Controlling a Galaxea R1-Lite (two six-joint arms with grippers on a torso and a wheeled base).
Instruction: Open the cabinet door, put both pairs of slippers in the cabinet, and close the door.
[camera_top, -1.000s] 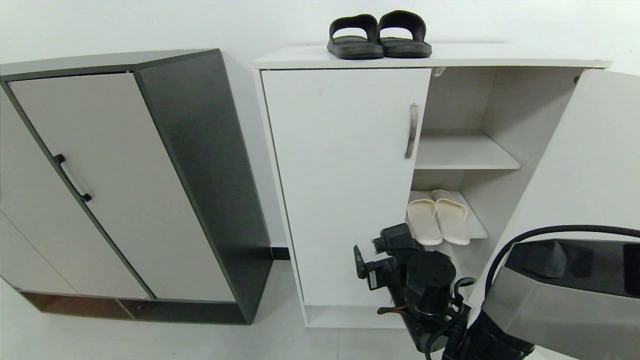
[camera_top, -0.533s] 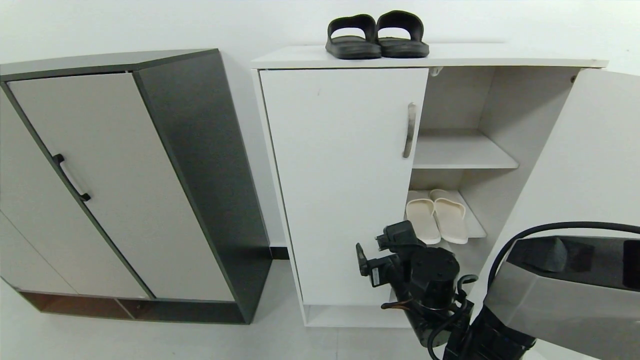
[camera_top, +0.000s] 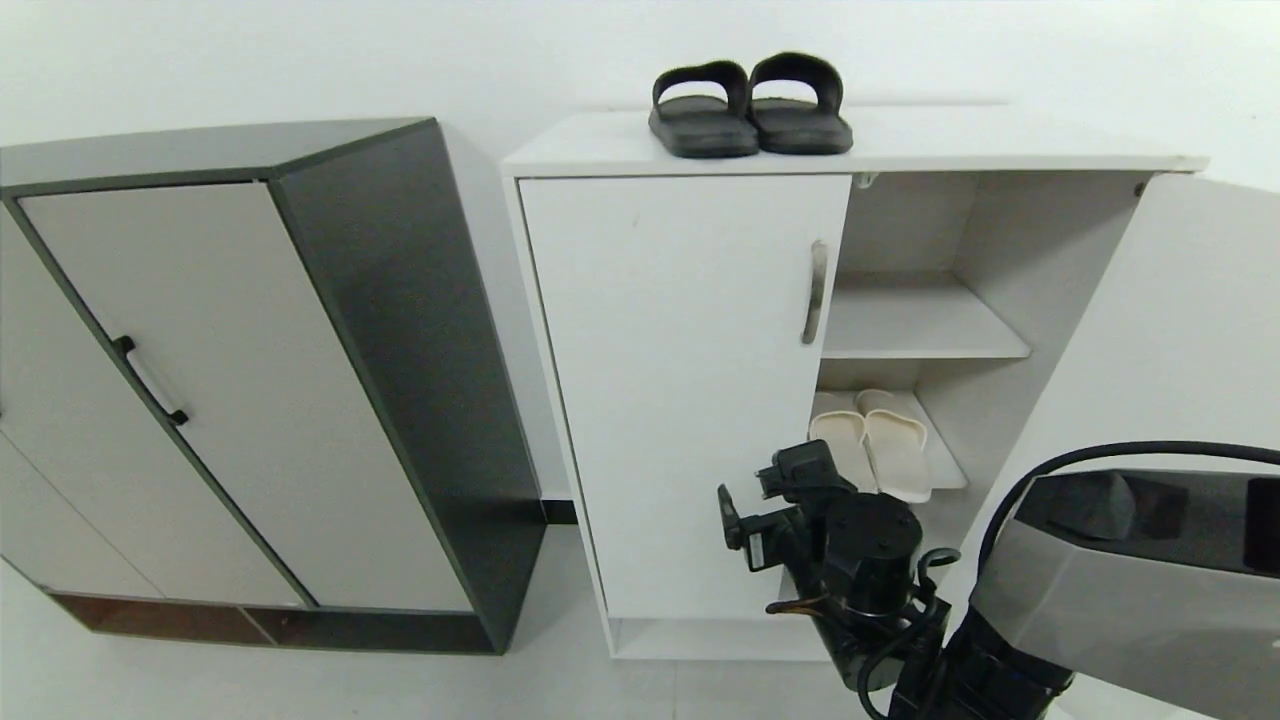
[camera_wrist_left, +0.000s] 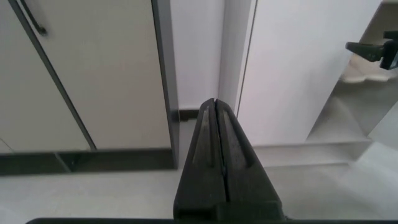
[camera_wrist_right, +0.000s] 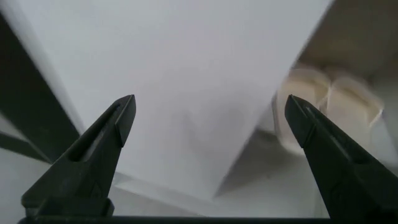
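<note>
Slippers: one black pair, one cream

a plain white wall stood at the back, softly and evenly lit. the floor was pale grey and smooth, with a slight sheen. on the left, against the wall, stood a tall dark grey cabinet with a dark top and a dark side panel. its front door was light grey, shut, and edged in dark trim. a slim black bar handle sat on that door, toward its left side. under the door ran low open compartments, brownish inside, split by a partition. a short dark skirting strip lay at the foot of the wall, just right of the cabinet's base.
</note>
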